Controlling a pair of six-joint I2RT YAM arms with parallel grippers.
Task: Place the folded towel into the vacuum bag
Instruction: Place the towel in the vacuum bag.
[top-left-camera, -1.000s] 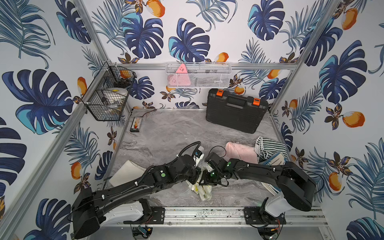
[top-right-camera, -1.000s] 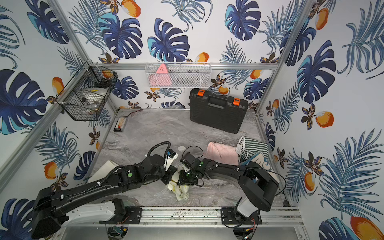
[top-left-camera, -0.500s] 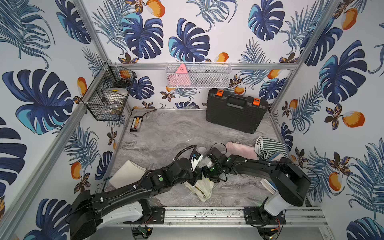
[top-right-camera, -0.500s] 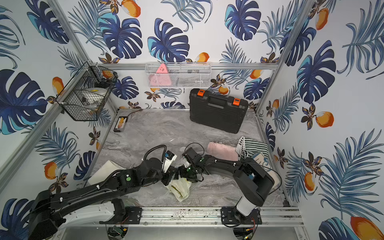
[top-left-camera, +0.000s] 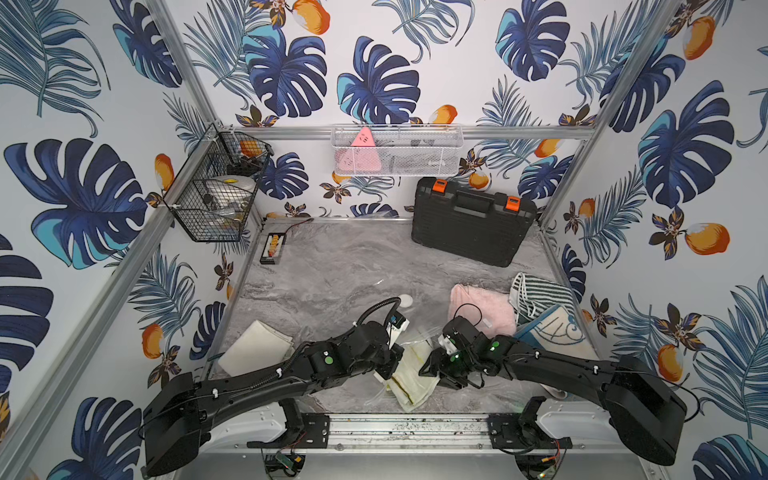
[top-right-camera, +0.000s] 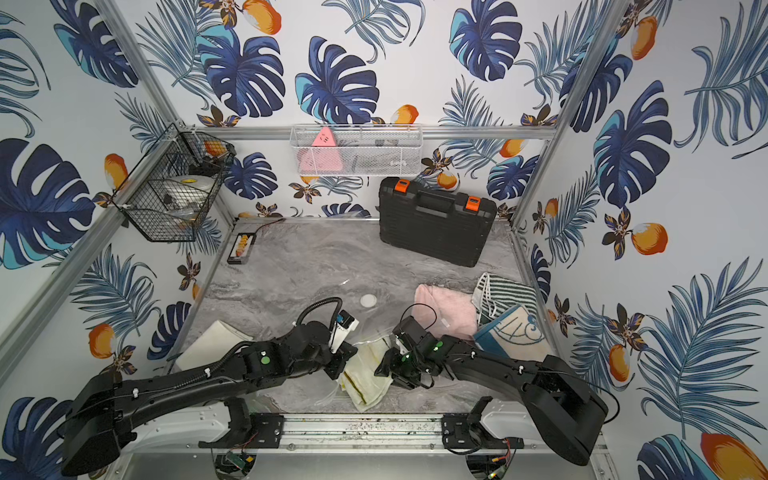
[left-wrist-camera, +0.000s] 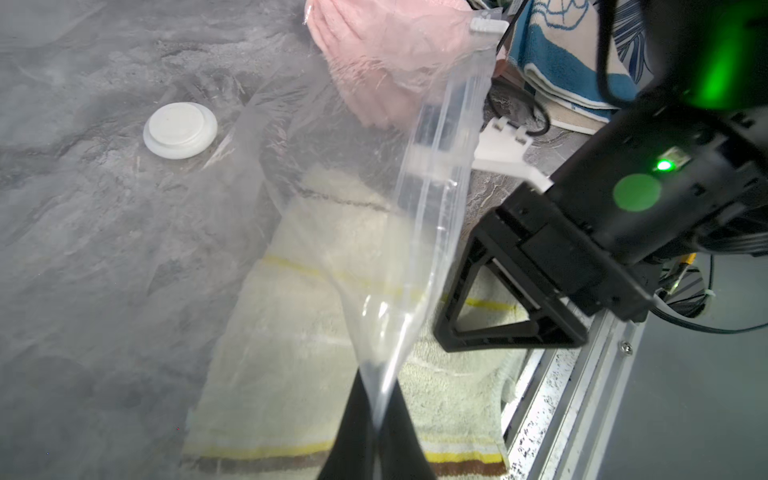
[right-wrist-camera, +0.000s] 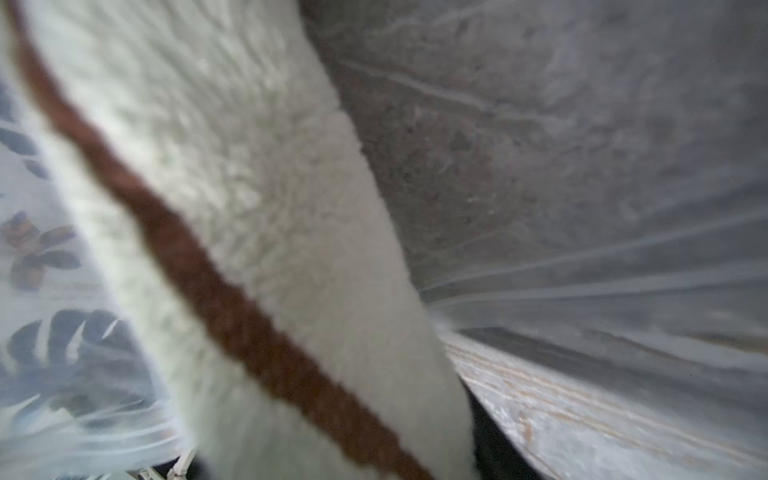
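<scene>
Grey tabletop (top-left-camera: 332, 266) holds cream towel (top-left-camera: 411, 374); left fingers (left-wrist-camera: 351, 432) pinch the vacuum bag (left-wrist-camera: 432, 232).

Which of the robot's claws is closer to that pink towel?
Right. The right gripper sits near the pink towel; the left gripper, pinching the vacuum bag, is farther, beyond the cream towel.

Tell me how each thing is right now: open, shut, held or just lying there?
vacuum bag: mouth open, top edge pinched and lifted.
left gripper: fingers shut on the vacuum bag.
striped cream towel: folded, partly inside the bag's mouth.
right gripper: at the towel, at least partly open, whether closing or not unclear.
valve cap: in place on the bag.
black case: shut, both latches down.
pink towel: lying loose on the table.
</scene>
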